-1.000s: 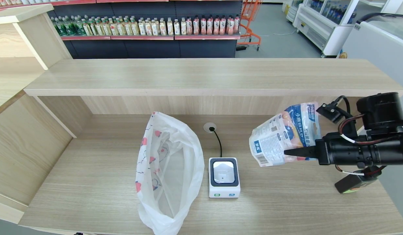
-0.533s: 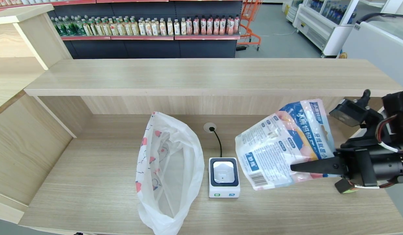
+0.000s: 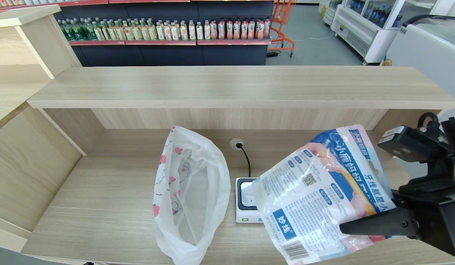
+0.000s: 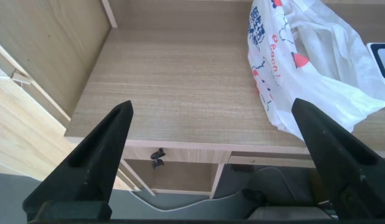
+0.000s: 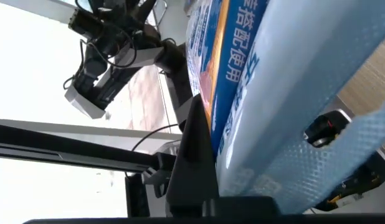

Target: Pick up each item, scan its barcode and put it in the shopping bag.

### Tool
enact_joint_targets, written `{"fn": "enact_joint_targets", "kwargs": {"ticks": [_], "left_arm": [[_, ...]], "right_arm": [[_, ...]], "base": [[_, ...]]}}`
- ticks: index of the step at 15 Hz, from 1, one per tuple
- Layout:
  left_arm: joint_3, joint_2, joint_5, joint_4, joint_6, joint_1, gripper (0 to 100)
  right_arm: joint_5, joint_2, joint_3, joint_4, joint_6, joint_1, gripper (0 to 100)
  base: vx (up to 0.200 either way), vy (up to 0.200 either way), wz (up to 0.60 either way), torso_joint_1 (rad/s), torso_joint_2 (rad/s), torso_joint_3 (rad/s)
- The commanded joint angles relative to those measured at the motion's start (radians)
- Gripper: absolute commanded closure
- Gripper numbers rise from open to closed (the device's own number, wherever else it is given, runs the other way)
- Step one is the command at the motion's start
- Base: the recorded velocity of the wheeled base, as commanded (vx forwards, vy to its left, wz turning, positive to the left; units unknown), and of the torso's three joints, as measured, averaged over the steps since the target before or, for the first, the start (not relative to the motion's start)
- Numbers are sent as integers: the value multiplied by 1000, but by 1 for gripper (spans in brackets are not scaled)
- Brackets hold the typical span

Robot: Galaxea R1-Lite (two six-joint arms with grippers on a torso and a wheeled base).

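– Store shelves of bottles point(image 3: 165, 29) stand behind a raised ledge point(image 3: 227, 86) that walls off the back edge of the wooden surface point(image 3: 102, 209). What else hems it in?

– A wooden side wall point(image 3: 32, 165) closes the left edge. The front edge is open.

– Where is the shopping bag point(image 3: 192, 191)?

– About midway along the surface, mouth gaping, its bottom reaching the front edge. Bare wood runs from it to the left wall.

– And the scanner point(image 3: 246, 204)?

– Just beside the bag, on its right and not touching it. Its cable point(image 3: 247, 162) runs toward the back edge and into a hole in the surface.

– The dental floss pouch point(image 3: 319, 198)?

– Held in the air over the right front part of the surface. It is tilted, with the barcode at its lowest corner near the front edge. In the head view its lower left side covers the right half of the scanner. I cannot tell how high above it the pouch hangs.

– What holds it?

– The right fingers point(image 3: 374, 223) are clamped on its right side, with one finger lying across the printed face.

– The left fingers point(image 4: 99, 155)?

– Spread wide with nothing between them, out past the front edge toward the left corner, well apart from the bag.
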Motion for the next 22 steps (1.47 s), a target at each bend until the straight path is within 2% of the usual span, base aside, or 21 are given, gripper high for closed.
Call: {"fn": "enact_joint_targets", "kwargs": {"ticks": [1,22], "left_arm": [[0,0,0,0,0,0,0],[2,0,0,0,0,0,0]], "right_arm": [[0,-14,14,-2,-1,10,100],[-4,0,33,-5,-5,18,100]], "base": [[0,0,0,0,0,0],[0,0,0,0,0,0]]}}
